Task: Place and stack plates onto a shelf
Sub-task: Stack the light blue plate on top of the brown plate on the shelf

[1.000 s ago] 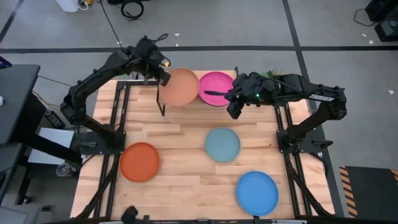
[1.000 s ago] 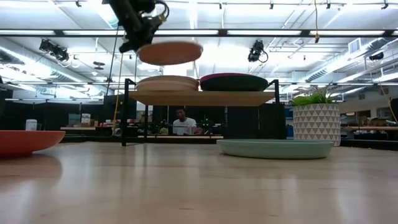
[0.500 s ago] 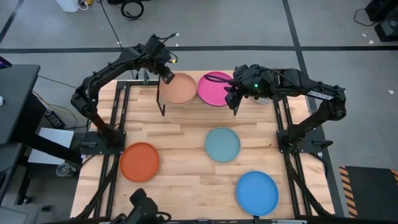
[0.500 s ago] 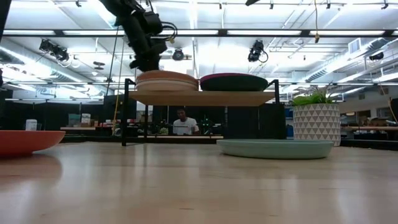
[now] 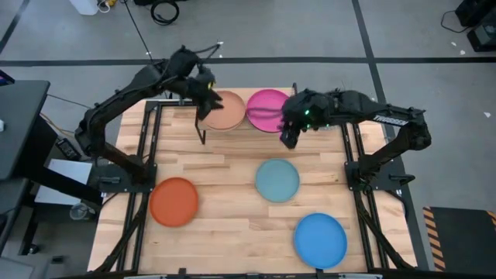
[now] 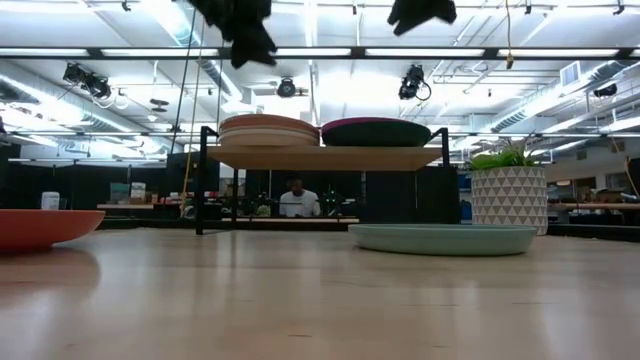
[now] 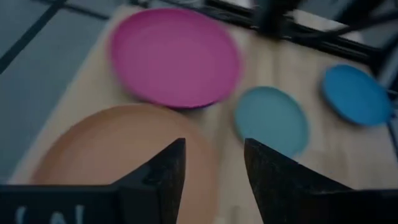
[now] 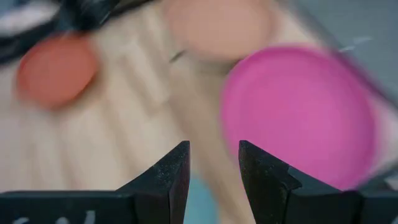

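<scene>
So the tan plate (image 5: 225, 111) sat on top of a stack on the left half of the shelf (image 6: 330, 157), and the left gripper (image 5: 208, 97) hung just above that plate's left edge with its jaws parted and nothing between them; in the left wrist view the two fingers (image 7: 163, 177) framed the tan plate's rim with a clear gap. The pink plate (image 5: 267, 110) lay on the right half of the shelf, just beside the tan one, and from the low view it looked like it rested on a darker plate underneath, though I couldn't tell the colour of that one. The right gripper (image 5: 287, 129) hovered over the pink plate's right edge, jaws also apart and empty, with the pink plate showing past its fingers (image 8: 171, 177) in the right wrist view. Down on the bench (image 5: 225, 174), the light blue plate (image 5: 277, 180) sat near the middle, the orange plate (image 5: 173, 201) was off toward the left front, and the bright blue plate (image 5: 320, 240) was at the right front, all well apart from each other. A potted plant (image 6: 509, 192) in a white patterned pot stood at the back right, and a person (image 6: 295, 198) was visible in the room behind the shelf, under long ceiling lights.
</scene>
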Robot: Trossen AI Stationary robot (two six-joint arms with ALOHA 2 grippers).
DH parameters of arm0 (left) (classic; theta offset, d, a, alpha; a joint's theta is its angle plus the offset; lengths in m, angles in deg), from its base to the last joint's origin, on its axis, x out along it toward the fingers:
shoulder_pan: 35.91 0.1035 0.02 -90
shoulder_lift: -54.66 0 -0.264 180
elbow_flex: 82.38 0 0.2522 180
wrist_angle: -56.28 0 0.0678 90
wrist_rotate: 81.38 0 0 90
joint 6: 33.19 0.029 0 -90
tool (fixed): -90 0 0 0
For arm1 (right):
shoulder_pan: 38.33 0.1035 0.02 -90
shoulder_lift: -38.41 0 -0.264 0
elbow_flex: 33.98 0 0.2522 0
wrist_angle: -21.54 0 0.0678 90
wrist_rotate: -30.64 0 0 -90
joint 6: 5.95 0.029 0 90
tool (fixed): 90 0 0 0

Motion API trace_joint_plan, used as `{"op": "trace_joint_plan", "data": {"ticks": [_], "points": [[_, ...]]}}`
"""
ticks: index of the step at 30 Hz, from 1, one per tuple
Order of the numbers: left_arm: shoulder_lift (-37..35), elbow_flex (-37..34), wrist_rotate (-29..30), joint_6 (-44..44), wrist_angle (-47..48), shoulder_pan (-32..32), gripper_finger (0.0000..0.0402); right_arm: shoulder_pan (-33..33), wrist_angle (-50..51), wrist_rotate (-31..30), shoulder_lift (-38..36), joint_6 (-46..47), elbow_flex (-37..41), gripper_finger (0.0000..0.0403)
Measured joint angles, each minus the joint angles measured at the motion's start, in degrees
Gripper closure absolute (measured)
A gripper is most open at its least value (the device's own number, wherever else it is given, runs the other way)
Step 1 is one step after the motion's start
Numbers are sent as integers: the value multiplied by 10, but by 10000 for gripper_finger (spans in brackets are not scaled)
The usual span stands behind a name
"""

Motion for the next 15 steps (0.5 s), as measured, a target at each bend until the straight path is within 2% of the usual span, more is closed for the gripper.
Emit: {"op": "trace_joint_plan", "data": {"ticks": [4,9,13,15], "points": [[-22,0,-2,-19,-15,-78,239,23,-19,89,0,-30,80,260],[-23,0,2,-75,-83,-193,246,52,-2,104,0,-7,169,260],[-17,-7,85,-82,-143,-272,252,78,-15,114,-1,-18,223,260],[-19,-41,119,-105,-201,-300,256,94,-13,100,-1,-21,245,260]]}}
